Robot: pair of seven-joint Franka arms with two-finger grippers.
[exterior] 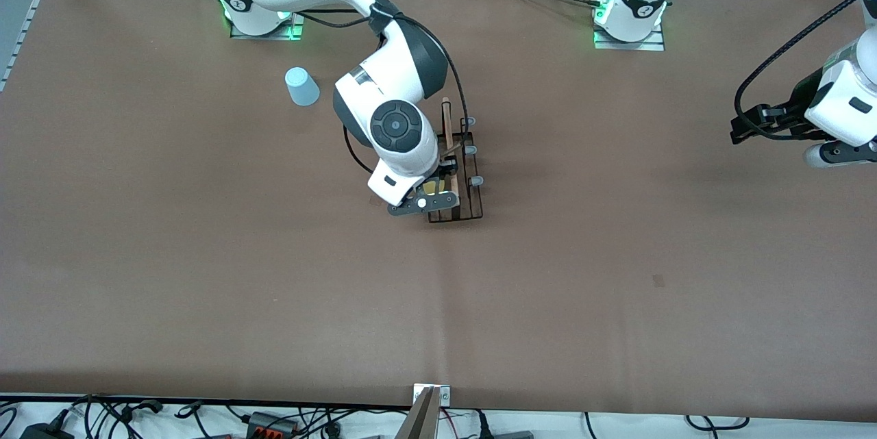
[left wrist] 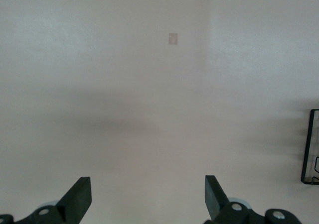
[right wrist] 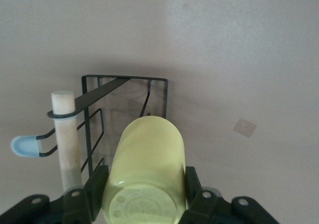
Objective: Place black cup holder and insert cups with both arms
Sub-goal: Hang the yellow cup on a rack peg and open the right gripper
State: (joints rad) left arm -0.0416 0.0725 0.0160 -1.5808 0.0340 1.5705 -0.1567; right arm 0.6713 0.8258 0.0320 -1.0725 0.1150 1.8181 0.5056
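The black cup holder (exterior: 473,209) stands mid-table, its wooden rod (exterior: 446,124) along the top and pale-tipped pegs (exterior: 475,181) at its side. My right gripper (exterior: 431,194) hovers over the holder's end nearer to the front camera, shut on a yellow cup (exterior: 433,187). In the right wrist view the yellow cup (right wrist: 147,164) fills the gripper (right wrist: 144,196), base toward the camera, mouth toward the holder's wire frame (right wrist: 124,79), beside the rod (right wrist: 67,134). A light blue cup (exterior: 301,86) stands upside down near the right arm's base. My left gripper (exterior: 741,129) (left wrist: 148,196) waits open, holding nothing.
A small pale patch (exterior: 658,280) marks the brown table cover. Cables and a metal bracket (exterior: 431,398) line the table edge nearest to the front camera. The holder's corner (left wrist: 310,149) shows at the edge of the left wrist view.
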